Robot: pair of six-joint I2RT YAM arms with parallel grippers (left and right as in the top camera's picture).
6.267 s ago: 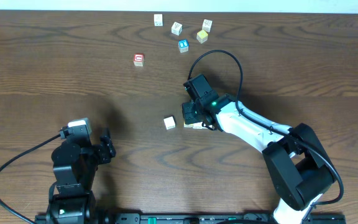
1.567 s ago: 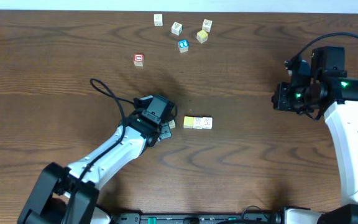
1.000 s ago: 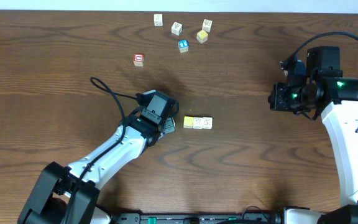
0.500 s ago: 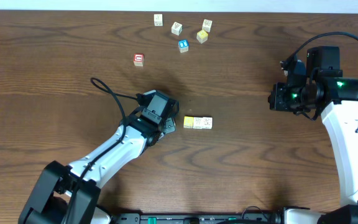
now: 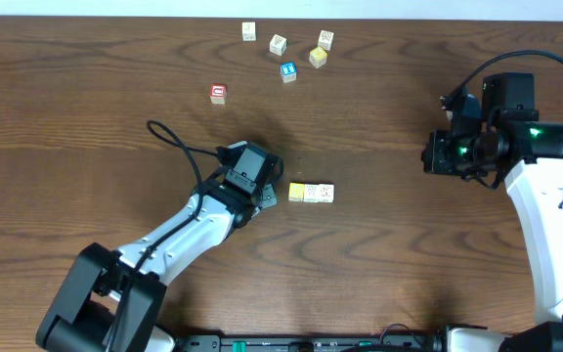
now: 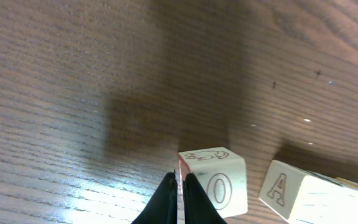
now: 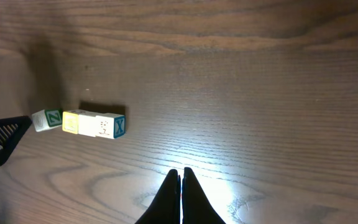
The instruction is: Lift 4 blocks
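Note:
Three blocks lie in a row mid-table: a yellow one, a white one and a white one [image 5: 322,193]. In the left wrist view the nearest shows an O [image 6: 215,183], and an A block [image 6: 294,198] lies to its right. My left gripper [image 5: 262,200] [image 6: 179,178] is shut, its tips at the O block's left edge, holding nothing. Far back lie three white blocks [image 5: 249,31] [image 5: 278,44] [image 5: 325,39] and a pale yellow one [image 5: 318,57]. My right gripper [image 5: 436,156] [image 7: 180,172] is shut above bare wood, with the row [image 7: 82,123] off to its left.
A blue-faced cube [image 5: 288,71] and a red-faced cube [image 5: 218,93] lie near the far group. The left arm's black cable [image 5: 179,147] loops over the wooden table [image 5: 86,127] behind the gripper. The right arm [image 5: 545,225] runs along the right side.
The left arm has reached out and down, and its shut gripper is now beside the white block. The right arm has risen and pulled back to the right.

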